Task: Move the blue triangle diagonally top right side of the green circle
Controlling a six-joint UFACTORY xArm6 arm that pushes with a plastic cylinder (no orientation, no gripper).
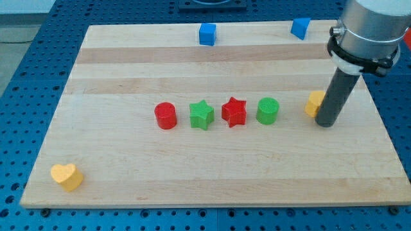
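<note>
At the lower left of the frame sat a yellow heart (67,176), well clear of anything I might disturb. Across the middle ran a row: red cylinder (166,115), green star (201,115), red star (234,111), then the green circle (268,110). I judged that row the main hazard; a careless sweep could knock the green circle and shift my reference. Along the top edge stood a blue cube (207,34) and, further right, the blue triangle (300,28), close enough to the board's rim that a push at the wrong angle might tip it off. At the right, my tip (326,124) rested just beside a yellow block (314,103), whose shape the rod partly hid. The rig had no jaws to open or close
</note>
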